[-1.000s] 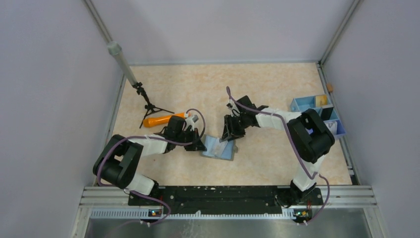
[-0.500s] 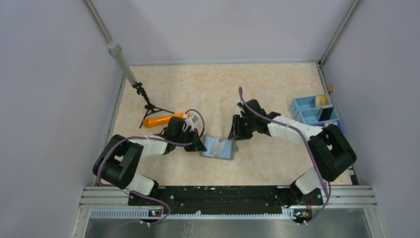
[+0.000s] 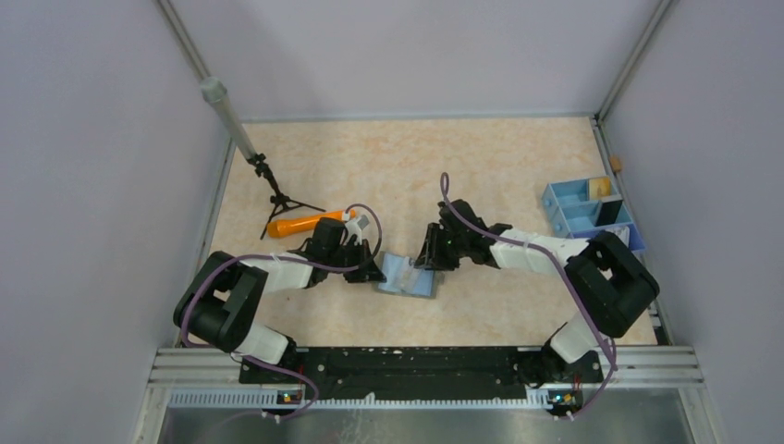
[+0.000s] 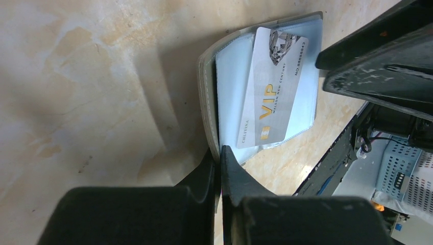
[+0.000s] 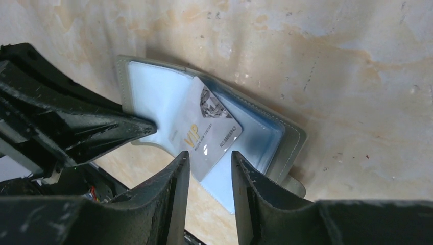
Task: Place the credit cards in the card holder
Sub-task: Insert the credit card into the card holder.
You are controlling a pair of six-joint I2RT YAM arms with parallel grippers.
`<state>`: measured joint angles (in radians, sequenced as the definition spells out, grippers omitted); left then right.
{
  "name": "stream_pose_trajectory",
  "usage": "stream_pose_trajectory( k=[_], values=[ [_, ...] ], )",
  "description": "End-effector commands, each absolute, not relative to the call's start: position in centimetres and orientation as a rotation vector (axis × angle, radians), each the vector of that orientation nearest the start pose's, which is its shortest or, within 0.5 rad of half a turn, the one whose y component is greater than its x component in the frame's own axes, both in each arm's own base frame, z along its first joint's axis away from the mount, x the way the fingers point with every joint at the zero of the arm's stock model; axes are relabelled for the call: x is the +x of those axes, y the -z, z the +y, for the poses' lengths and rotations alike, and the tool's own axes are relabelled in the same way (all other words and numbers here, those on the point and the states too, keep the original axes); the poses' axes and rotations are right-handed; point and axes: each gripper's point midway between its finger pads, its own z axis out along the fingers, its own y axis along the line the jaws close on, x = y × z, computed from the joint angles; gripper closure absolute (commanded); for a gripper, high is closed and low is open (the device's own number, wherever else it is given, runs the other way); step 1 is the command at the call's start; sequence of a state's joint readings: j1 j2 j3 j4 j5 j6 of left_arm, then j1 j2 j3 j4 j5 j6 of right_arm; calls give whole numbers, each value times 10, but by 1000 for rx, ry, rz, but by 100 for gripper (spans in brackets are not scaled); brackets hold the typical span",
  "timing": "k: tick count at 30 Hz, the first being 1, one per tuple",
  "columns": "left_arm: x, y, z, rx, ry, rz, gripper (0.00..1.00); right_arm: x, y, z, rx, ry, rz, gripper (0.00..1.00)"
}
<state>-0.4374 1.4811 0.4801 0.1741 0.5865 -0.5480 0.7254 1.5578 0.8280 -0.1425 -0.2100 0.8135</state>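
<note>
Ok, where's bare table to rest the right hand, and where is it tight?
Bare: the far half of the table, between the tripod and the tray, and the near strip between the card holder and the base rail. Tight: around the card holder, where the left hand and right hand meet, with the orange stick just left.

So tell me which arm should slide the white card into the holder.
Right. The right gripper is open at the white card; the left gripper is shut on the card holder, holding it open.
</note>
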Motion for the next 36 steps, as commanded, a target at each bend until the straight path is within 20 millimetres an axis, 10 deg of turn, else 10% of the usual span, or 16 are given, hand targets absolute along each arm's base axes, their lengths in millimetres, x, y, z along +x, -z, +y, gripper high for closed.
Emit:
stream_pose_trajectory(
  k=[1,18,36],
  values=[
    [220,-29,-229,177,1127,2494,100,236,-40,300,77,-848,2651,65],
    [220,-29,-228,192,1123,2495,100,241,-11,295,149,-769,2655,70],
    [219,-28,-227,197,1115,2499,100,230,6,289,289,-821,2656,100]
  ],
)
